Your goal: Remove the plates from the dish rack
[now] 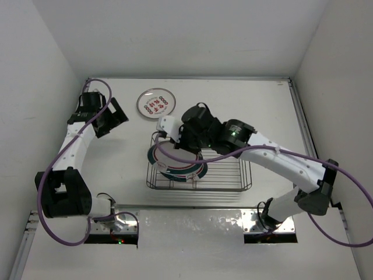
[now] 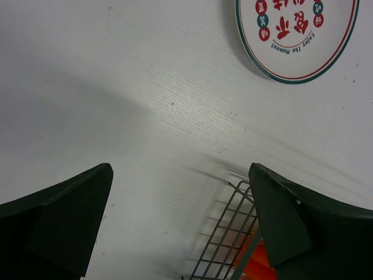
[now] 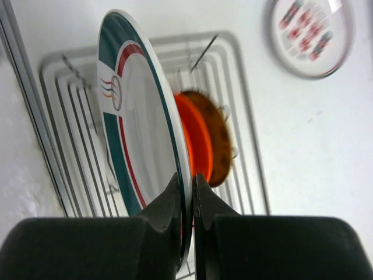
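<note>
Right gripper clenched on teal-rimmed plate, left gripper released, printed plate reads "Enjoy The Moment"

A dark grey rectangular wire dish rack sits at the centre of the top view. Above its left half a white round plate with a broad teal rim is held up, tilted, its rim pinched by the right gripper. Just behind it stands a plain orange round plate (blurred in the wrist view). A white round plate with red-and-black marks lies flat outside the rack, up and left of it.
</note>
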### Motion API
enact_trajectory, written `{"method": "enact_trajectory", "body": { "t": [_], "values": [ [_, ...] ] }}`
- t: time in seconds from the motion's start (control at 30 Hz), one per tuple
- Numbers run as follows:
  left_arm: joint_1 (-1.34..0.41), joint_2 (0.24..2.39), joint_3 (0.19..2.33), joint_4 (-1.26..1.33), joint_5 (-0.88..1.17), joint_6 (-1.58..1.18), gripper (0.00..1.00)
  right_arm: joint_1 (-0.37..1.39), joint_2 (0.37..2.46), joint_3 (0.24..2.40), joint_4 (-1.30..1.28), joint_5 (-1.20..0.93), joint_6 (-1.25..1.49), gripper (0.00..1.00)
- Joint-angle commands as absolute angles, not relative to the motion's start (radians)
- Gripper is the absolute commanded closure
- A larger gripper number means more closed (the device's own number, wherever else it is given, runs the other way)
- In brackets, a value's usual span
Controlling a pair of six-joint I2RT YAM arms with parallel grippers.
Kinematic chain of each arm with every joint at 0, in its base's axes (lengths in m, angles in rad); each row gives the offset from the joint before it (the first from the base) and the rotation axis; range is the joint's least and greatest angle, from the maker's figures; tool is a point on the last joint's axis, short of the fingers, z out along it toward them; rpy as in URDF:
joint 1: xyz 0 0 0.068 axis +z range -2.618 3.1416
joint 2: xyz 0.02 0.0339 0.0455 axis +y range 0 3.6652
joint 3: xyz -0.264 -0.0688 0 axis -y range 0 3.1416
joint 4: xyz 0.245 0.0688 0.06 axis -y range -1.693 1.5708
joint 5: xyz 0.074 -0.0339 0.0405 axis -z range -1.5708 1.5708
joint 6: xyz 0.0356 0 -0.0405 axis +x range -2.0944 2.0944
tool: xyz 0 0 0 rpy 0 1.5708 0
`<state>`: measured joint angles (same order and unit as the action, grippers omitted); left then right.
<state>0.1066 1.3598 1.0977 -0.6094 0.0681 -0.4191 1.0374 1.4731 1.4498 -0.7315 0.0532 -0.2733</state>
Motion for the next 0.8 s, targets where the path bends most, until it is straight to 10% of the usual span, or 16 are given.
{"method": "enact_trajectory", "body": {
  "t": [0.0, 0.3, 0.77],
  "values": [
    [0.109, 1.345, 1.134, -0.569, 0.084, -0.399, 0.00, 1.046, 1.448, 1.639, -0.784, 0.077, -0.195, 1.00],
    [0.110, 1.344, 1.170, -0.598, 0.043, -0.419, 0.00, 0.820, 1.653, 2.115, -0.851, 0.052, 0.191, 1.00],
    [0.110, 1.213, 1.127, -0.597, 0.090, -0.480, 0.00, 0.408, 2.222, 2.078, -0.106, -0.100, 0.811, 1.00]
  ]
}}
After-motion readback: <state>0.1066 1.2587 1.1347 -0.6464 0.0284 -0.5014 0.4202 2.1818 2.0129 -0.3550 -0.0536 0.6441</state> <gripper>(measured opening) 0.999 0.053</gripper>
